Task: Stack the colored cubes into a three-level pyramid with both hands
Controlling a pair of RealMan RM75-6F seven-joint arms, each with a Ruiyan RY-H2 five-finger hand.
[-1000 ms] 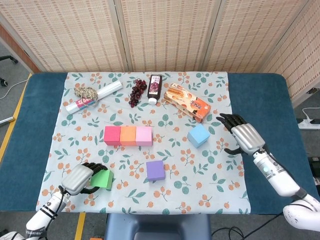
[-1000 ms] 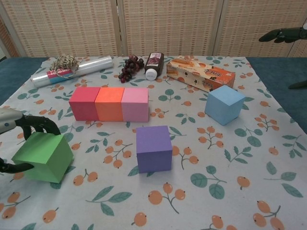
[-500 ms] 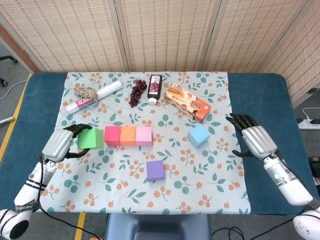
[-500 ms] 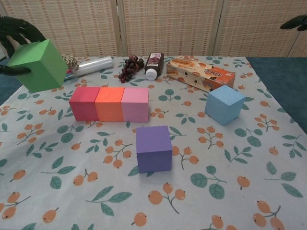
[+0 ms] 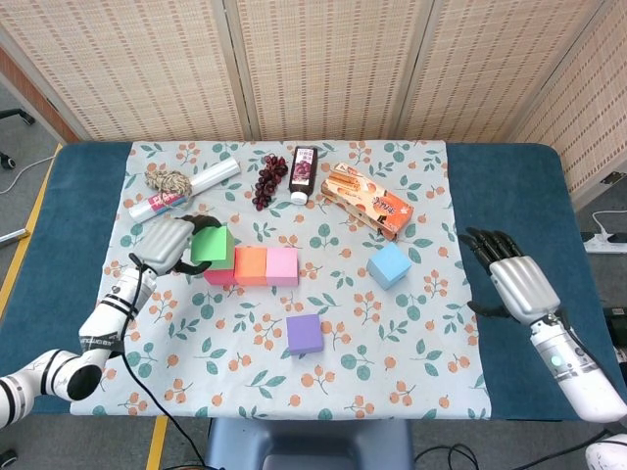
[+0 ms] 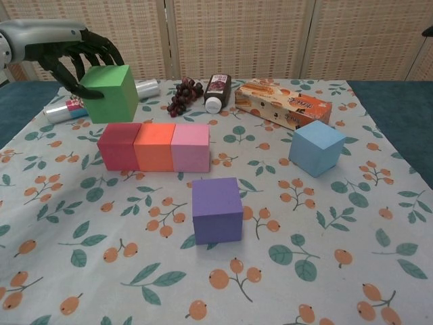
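- Right now you are on the second level: your left hand (image 6: 64,47) grips the green cube (image 6: 108,93), held in the air just above the red cube (image 6: 118,145) at the left end of the base row.
- That row, red, orange cube (image 6: 155,145) and pink cube (image 6: 190,147), sits side by side and touching, so the bottom level looks done.
- Next, I judge, you need to shift the green cube toward the seam between red and orange, square it with the row, and lower it flat before letting go.
- Your right hand (image 5: 516,284) holds nothing, fingers spread, well to the right of the row, past the cloth's edge over the blue bench (image 5: 509,176).
- Blue cube (image 6: 316,147) lies right of the row and purple cube (image 6: 216,209) in front of it, both loose on the cloth.
- All cubes look matte, smooth and sharp-edged, probably light foam or plastic; flat faces should stack well but may slide if nudged.
- Under them the floral cloth (image 6: 325,264) looks soft and slightly wrinkled.
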